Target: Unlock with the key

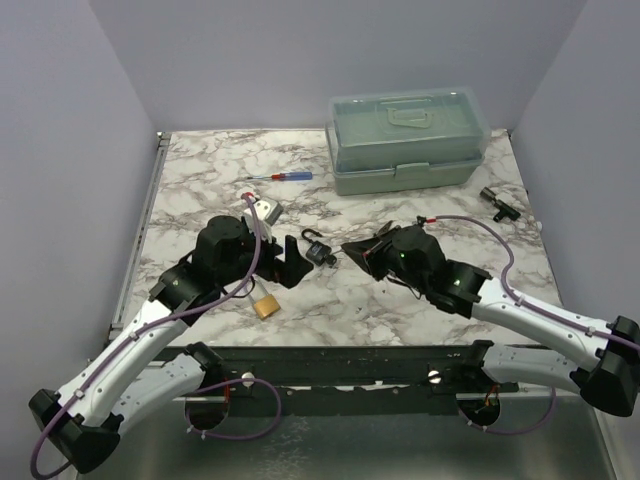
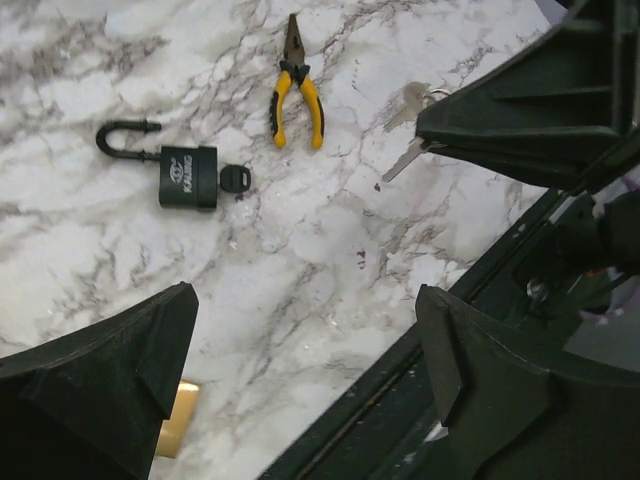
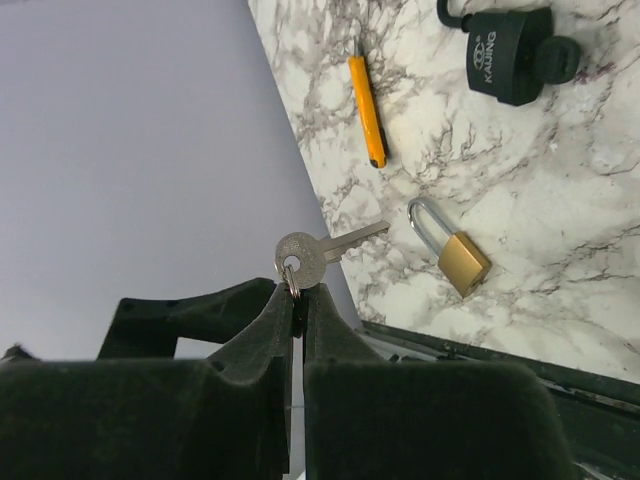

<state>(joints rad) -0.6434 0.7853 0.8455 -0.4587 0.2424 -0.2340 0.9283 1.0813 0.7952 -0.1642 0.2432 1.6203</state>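
Pale lilac walls close in a marble table [image 1: 400, 310], and from above the black padlock [image 1: 318, 252] lies near its middle, between the two claws. The left gripper [image 1: 292, 262] sits just to the left of the black padlock and the right gripper [image 1: 352, 248] just to its right, both tips pointed at it. A brass padlock [image 1: 266, 306] lies nearer the arm bases than the black padlock. A red-and-blue screwdriver [image 1: 283, 177] and a pale green toolbox [image 1: 408, 140] lie well beyond it, toward the back wall. I cannot make out the key from up here. Through the left wrist camera, the left gripper [image 2: 305, 300] stands released, its fingers [image 2: 110, 390] spread wide over bare marble with nothing between them. The black padlock [image 2: 185, 175] lies flat beyond them with a small black tab [image 2: 235, 178] touching its base. Yellow-handled pliers [image 2: 295, 85] lie near it. To the right of the black padlock the key [image 2: 405, 162], a small silver bunch, pokes out from the right claw's dark tip, clear of the table. Through the right wrist camera, the right gripper [image 3: 298, 300] is clenched on the ring of the key [image 3: 310, 255], whose blade sticks out sideways in the air. The brass padlock [image 3: 455, 250] lies between the key and the black padlock [image 3: 510, 65], apart from both, and another yellow-handled tool shows beside the black padlock.
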